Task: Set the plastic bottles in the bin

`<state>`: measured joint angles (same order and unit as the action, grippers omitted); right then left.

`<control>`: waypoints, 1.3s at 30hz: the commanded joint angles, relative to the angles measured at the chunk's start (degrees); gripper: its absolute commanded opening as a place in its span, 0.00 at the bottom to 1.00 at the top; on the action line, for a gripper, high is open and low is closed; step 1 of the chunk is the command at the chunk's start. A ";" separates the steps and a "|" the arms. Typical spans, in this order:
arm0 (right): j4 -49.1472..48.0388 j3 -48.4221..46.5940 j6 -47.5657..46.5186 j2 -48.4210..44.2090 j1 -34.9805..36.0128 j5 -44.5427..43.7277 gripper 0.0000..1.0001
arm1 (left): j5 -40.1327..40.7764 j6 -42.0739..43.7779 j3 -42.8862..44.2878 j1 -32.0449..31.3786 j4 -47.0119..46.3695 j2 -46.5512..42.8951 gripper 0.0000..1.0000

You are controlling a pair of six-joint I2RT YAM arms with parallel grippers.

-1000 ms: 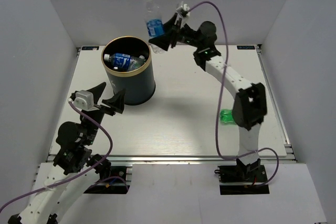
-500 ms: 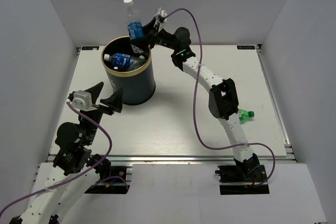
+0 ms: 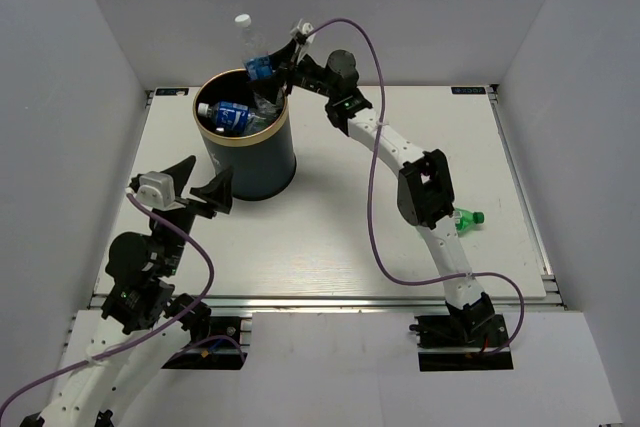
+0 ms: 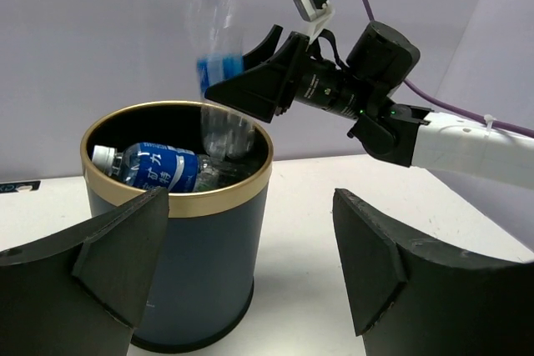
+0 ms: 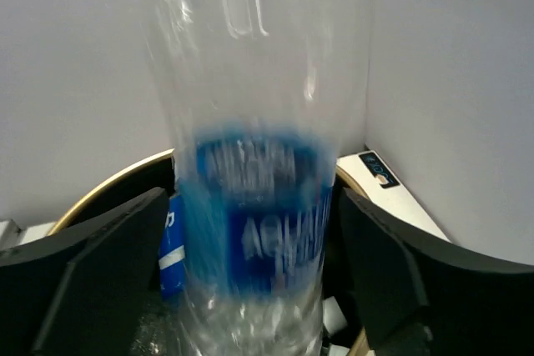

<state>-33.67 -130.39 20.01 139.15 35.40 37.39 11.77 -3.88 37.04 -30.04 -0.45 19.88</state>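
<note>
The right arm reaches across the table (image 3: 350,237) to the far rim of the bin (image 3: 258,165), which stands upright in the far left part of the table. The right gripper (image 3: 281,63) sits just over the bin's gold edge. Its fingers are spread apart on either side of a clear bottle (image 3: 251,47) with a blue label and white cap. This bottle stands nearly upright, cap uppermost, with its lower end already below the rim and inside the bin, and its label about level with the fingers. It shows blurred in both wrist views. In the right wrist view it nearly fills the gap between the two fingers, and whether the pads touch its sides cannot be told. Inside the bin another blue-labelled bottle (image 3: 226,114) lies on its side with its white cap toward the left wall, and some clear crumpled plastic lies beside it. A green bottle (image 3: 466,218) lies on the table near the right edge, partly hidden behind the right arm's forearm and well apart from the bin. The left gripper (image 3: 205,181) hangs near the front of the bin on its near-left side, pointed toward it. Its fingers are spread wide with nothing between them, and they do not touch the bin wall.
</note>
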 commanded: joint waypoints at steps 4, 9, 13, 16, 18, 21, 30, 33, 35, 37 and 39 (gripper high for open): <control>1.06 0.13 -3.40 -1.07 0.90 -1.09 0.90 | 0.36 0.28 -0.12 0.95 -0.08 1.30 0.89; 0.28 3.54 -6.81 -5.55 1.08 -2.05 0.90 | -0.17 0.28 -0.12 0.95 0.45 1.30 0.89; -0.35 7.60 -8.93 -11.18 0.73 -4.43 0.90 | -0.70 0.28 -0.12 0.95 0.45 1.83 0.89; 2.02 7.87 -11.12 -15.91 0.55 -3.81 0.90 | -1.31 0.28 -0.12 1.47 0.45 1.83 0.89; 2.73 8.92 -12.54 -18.90 0.64 -3.55 0.90 | -1.31 0.28 -0.12 1.48 0.45 1.83 0.89; 1.51 12.42 -13.07 -22.67 0.64 -3.72 0.90 | -1.31 0.28 -0.12 1.48 0.45 1.83 0.89; 15.44 44.03 -8.01 -50.44 0.81 -41.40 0.90 | -21.14 0.28 2.94 1.48 -2.45 12.70 0.63; 17.76 61.27 -5.43 -63.98 0.90 -46.62 0.32 | -30.30 1.06 11.00 -0.18 1.05 27.72 0.32; 19.16 72.42 -4.98 -74.61 1.25 -48.81 0.03 | -36.72 1.68 15.32 -0.89 5.70 39.46 0.24; 28.11 75.97 -1.83 -82.15 1.25 -54.92 0.00 | -38.65 4.75 20.95 -3.43 9.91 45.75 0.24; 33.57 81.77 0.80 -93.30 1.08 -60.83 0.05 | -39.37 6.77 25.53 -7.28 11.86 52.94 0.41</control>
<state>-8.95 -52.64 15.73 57.23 36.40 -10.68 -19.53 -0.58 57.71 -33.08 4.21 66.81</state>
